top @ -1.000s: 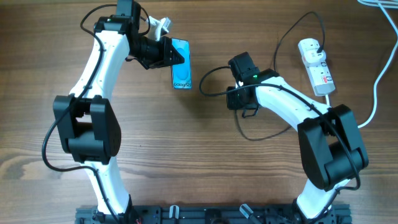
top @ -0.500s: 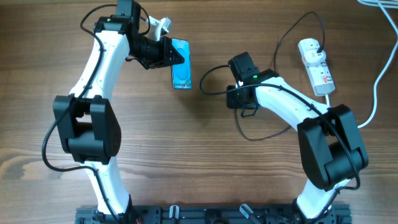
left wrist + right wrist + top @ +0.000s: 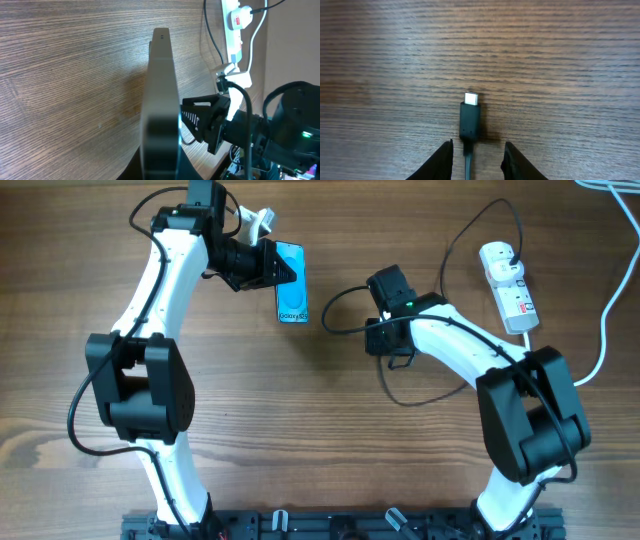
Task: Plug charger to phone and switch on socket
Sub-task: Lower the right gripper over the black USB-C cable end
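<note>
- One end of the phone (image 3: 292, 292) is clamped in the left pincer (image 3: 272, 266). Its jaws are closed on the two faces of the far end, and one dark finger lies across the top of the teal screen.
- Seen from above, the screen faces up with the black "Galaxy S25" lettering at the near end. The phone is toward the far side of the bench (image 3: 300, 430), left of centre. It is lifted off the wood.
- The left wrist view shows the phone edge-on, its grey side running straight away from the camera.
- The right pincer (image 3: 478, 146) is to the right of the phone, between it and the socket (image 3: 508, 280), and apart from both.
- Its jaws are apart and straddle the charger (image 3: 470, 120). A gap shows on each side of the thin black cable.
- The charger's plug tip pokes out just ahead of the fingertips over bare wood, well apart from the phone.
- The socket lies near the right edge of the bench, with a white plug in its far end and red marks on its switches. A thick white cord (image 3: 608, 310) curves past on its right.
</note>
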Available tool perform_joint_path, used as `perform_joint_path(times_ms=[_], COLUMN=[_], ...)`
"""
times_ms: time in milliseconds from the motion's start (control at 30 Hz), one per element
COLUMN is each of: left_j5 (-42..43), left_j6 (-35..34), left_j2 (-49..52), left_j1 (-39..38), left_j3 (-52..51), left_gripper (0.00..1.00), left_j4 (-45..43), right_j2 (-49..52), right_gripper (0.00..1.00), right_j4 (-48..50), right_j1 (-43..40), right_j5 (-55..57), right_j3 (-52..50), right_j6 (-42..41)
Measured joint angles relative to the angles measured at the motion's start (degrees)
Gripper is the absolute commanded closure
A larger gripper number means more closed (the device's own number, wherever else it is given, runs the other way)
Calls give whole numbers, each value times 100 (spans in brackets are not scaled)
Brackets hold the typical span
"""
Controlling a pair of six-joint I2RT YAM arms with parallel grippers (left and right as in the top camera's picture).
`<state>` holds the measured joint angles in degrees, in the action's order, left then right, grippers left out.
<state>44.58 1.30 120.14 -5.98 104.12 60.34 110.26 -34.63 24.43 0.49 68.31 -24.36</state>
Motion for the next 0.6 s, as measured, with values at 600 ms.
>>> perform_joint_path(times_ms=[600], left_j5=[0], left_j6=[0], left_j2=[0], left_j1=[0], left_j3=[0], left_gripper=[96], left_j4=[0], right_j2=[107], right_gripper=[80], right_j4=[39], right_j1=[7], right_j5=[192], right_j3=[4], right_j6=[20])
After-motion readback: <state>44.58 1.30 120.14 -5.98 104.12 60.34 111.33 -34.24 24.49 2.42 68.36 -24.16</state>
